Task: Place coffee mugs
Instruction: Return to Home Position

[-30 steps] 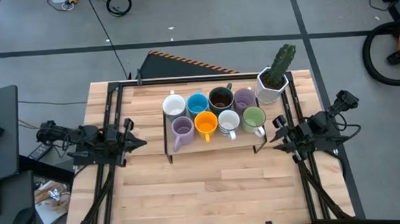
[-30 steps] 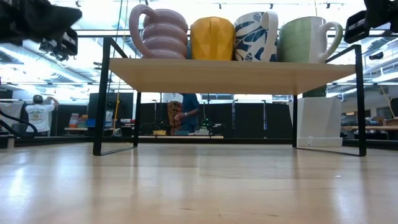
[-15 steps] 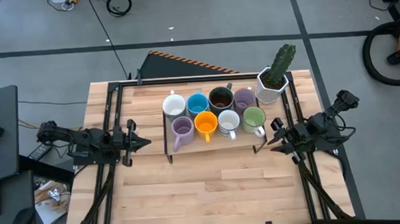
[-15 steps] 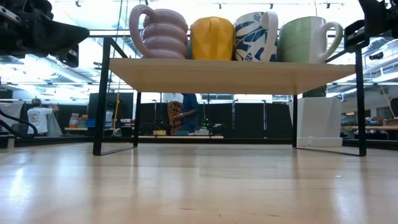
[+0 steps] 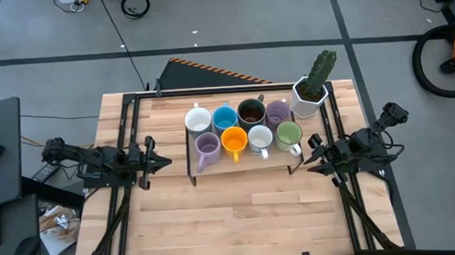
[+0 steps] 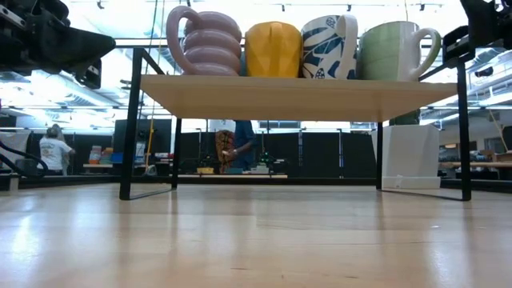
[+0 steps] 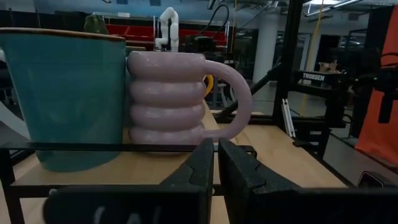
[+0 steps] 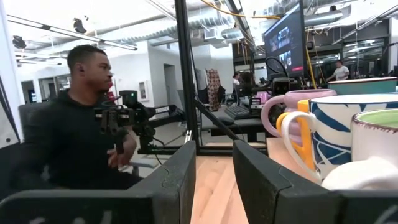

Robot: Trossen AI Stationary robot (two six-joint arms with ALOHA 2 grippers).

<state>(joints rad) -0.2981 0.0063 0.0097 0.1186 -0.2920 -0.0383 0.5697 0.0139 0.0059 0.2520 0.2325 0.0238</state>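
Eight coffee mugs stand by their bases in two rows on a small black-framed wooden shelf [image 5: 241, 159] in the middle of the table. The far row holds white [image 5: 198, 119], blue [image 5: 225, 117], dark brown [image 5: 251, 111] and purple [image 5: 278, 113] mugs. The near row holds ribbed purple [image 5: 207, 147], orange [image 5: 234, 140], blue-patterned white [image 5: 260, 139] and green [image 5: 288, 134] mugs. My left gripper [image 5: 160, 161] is left of the shelf, shut and empty, pointing at the ribbed purple mug [image 7: 168, 99]. My right gripper [image 5: 307, 161] is right of the shelf, open and empty [image 8: 214, 152].
A white hexagonal pot with a cactus [image 5: 310, 92] stands at the table's far right, just beyond the shelf. Bare wooden tabletop [image 5: 247, 212] lies in front of the shelf. A person [image 8: 74, 124] sits beyond the table's left side, and other people show in the room behind.
My left gripper has sunk a little beside the shelf's left end and tipped slightly, then kept still. The mugs have not moved.
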